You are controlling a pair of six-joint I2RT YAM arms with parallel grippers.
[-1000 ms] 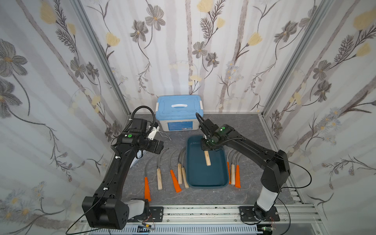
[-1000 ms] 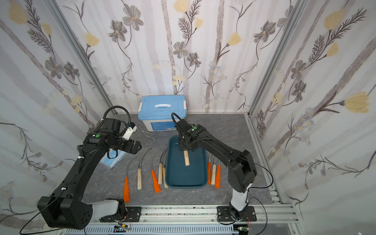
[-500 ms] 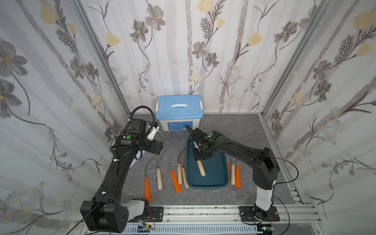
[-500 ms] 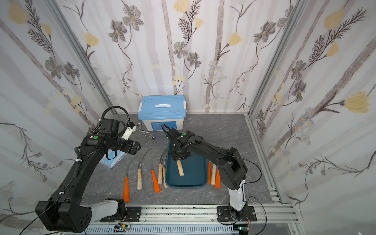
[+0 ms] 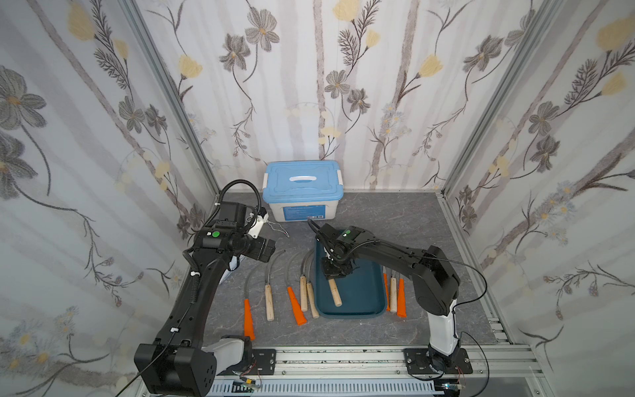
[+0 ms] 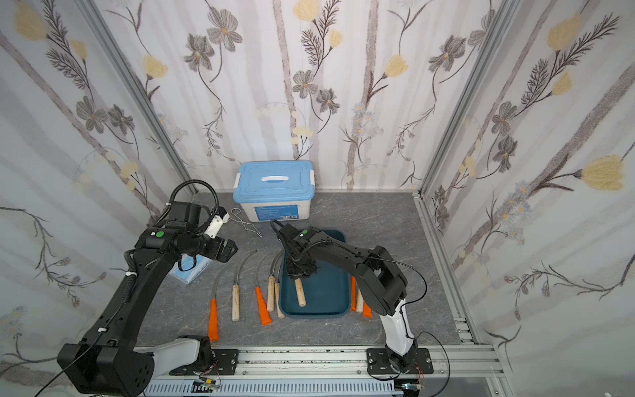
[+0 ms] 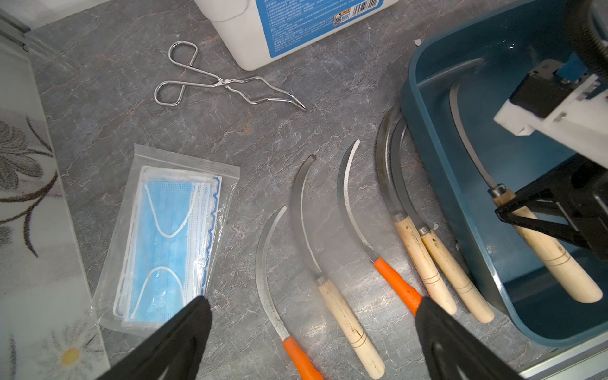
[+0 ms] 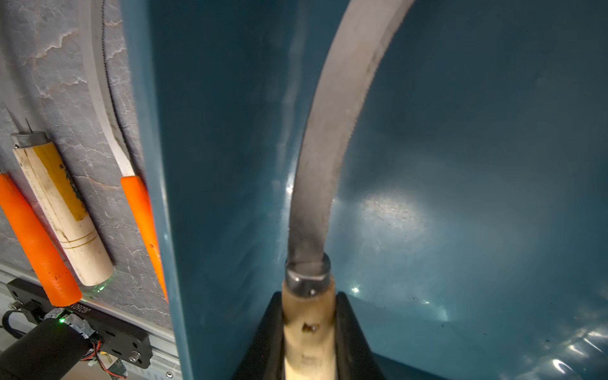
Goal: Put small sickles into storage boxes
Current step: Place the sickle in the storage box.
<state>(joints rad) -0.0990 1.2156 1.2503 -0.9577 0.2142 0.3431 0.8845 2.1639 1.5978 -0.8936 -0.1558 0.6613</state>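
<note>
Now, between the right jaws: the right gripper is clamped on the pale wooden handle of one small sickle, just behind its metal collar. The butt end sticks out behind the pads.
Ahead of the right jaws: the toothed grey blade curves away over the floor of the teal storage tray. The sickle is inside the tray walls, but I cannot tell whether it touches the floor.
Just outside the tray wall, right arm's side: three sickles lie close together, two orange-handled and one wooden.
Across the tray from the right jaws: five sickles lie on the table. The nearest two, both wooden-handled, are tight against the tray wall.
Left jaws: the left gripper is wide apart and empty, hanging above the table near those five.
Beyond the left jaws: a bagged face mask, then wire tongs, then the lidded white box.
Handling, by judgement: each sickle looks light and stiff. The blade is thin, toothed and sharp-edged, so it is a poor place to pinch.
Where to hold: on the handle near the collar, close to the balance point. The wood should grip well. The orange handles taper, so they may slide out unless they are taken at the thick part.
</note>
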